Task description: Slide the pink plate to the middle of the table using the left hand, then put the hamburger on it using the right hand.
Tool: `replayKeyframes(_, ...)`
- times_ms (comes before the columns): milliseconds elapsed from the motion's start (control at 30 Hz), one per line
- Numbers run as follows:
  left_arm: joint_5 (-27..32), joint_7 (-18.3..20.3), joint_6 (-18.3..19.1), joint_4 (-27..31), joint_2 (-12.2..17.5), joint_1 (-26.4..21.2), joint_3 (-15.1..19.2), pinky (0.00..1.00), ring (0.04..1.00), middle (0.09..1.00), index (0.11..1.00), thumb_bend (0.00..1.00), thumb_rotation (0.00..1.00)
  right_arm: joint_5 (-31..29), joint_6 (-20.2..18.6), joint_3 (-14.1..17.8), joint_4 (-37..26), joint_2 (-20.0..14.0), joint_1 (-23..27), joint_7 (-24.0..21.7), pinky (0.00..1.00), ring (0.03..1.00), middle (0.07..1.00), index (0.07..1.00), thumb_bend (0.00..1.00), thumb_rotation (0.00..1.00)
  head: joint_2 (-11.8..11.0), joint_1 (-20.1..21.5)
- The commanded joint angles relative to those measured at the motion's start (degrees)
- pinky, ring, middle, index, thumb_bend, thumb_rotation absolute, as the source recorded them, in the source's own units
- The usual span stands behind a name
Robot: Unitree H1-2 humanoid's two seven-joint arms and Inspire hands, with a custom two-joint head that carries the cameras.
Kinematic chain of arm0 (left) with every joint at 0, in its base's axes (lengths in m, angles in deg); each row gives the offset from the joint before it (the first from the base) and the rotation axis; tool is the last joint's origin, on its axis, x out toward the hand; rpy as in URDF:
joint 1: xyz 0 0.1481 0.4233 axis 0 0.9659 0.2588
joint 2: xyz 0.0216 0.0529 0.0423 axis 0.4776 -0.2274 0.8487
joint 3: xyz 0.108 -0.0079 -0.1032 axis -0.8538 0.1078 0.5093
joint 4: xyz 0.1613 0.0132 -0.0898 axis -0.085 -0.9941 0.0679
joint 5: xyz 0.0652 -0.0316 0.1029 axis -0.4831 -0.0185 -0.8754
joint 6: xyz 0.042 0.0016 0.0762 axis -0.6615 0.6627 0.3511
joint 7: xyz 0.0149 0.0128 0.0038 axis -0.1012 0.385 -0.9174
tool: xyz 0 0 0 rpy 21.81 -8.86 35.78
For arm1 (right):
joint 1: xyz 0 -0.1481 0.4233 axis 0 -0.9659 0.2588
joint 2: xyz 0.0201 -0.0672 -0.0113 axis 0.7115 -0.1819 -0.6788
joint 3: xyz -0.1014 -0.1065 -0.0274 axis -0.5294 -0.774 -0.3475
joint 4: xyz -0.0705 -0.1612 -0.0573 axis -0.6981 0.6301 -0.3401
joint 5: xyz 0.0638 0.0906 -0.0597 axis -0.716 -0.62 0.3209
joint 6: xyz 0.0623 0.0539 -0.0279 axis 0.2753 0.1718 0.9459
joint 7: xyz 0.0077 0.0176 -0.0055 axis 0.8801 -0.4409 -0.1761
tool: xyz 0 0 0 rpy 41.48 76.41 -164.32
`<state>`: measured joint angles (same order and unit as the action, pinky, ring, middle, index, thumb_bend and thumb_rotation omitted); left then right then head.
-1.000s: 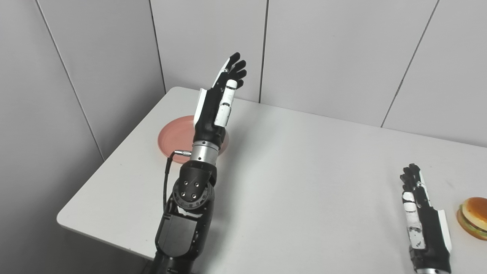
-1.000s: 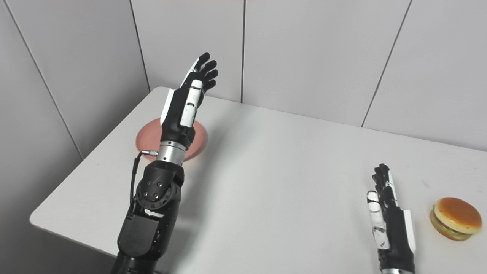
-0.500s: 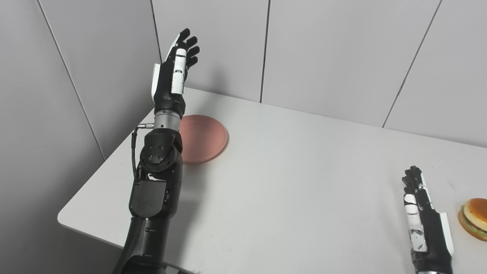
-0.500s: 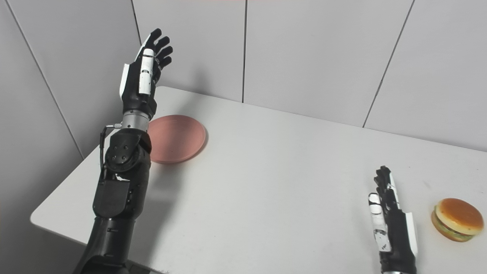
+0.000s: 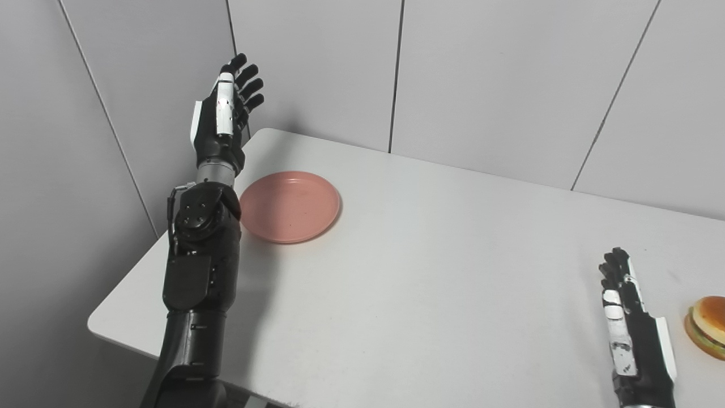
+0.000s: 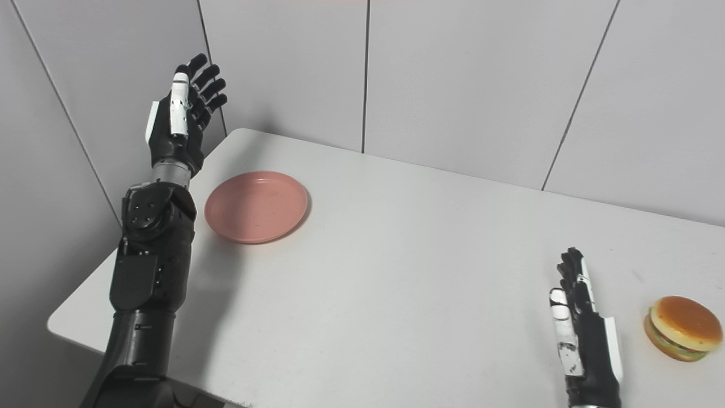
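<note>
My left hand (image 5: 222,122), fingers spread, hovers upper left beside the pink plate (image 5: 290,206); a careless sweep risks overshooting bench (image 5: 430,272) centre.

The white table (image 6: 396,272) stands in a corner of grey wall panels; a pink plate (image 6: 256,207) lies flat near its far left corner, nothing on it; a hamburger (image 6: 682,327) sits upright near the right edge, well apart from the plate; the middle lies bare.
</note>
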<state>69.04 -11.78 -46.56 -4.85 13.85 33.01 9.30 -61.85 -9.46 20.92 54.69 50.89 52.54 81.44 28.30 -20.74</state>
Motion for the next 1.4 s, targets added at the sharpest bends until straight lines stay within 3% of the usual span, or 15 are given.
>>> replayKeyframes(0, 0.88, 0.62, -0.34, 0.20, 2.32, -2.59, 0.27, 0.86, 0.866, 0.867, 0.852, 0.34, 1.00, -0.91, 0.10, 0.03, 2.66, 0.23, -3.36, -0.30, 0.99, 0.958, 0.966, 0.976, 0.21, 1.00, 0.05, -0.01)
replayKeyframes(567, 5.92, 1.60, 0.75, -5.24, 4.87, -0.84, 2.16, 0.88, 0.873, 0.874, 0.857, 0.32, 1.00, -1.58, 0.37, 0.08, 2.63, 0.16, -3.49, -0.33, 0.99, 0.954, 0.969, 0.979, 0.20, 1.00, 0.17, -0.50)
replayKeyframes(1000, 7.12, 2.81, -0.69, -10.10, 5.83, -0.18, 3.05, 0.85, 0.863, 0.872, 0.863, 0.36, 1.00, -1.46, 0.84, 0.03, 2.83, -0.32, -3.29, -0.38, 0.99, 0.955, 0.967, 0.980, 0.20, 1.00, 0.81, -0.58)
replayKeyframes(1367, 6.16, 3.31, -3.12, -15.27, 5.91, -0.10, 3.01, 0.90, 0.867, 0.868, 0.855, 0.35, 1.00, -1.86, 1.19, 0.17, 3.02, -0.22, -3.09, -0.33, 0.98, 0.953, 0.962, 0.973, 0.19, 1.00, 1.18, -0.77)
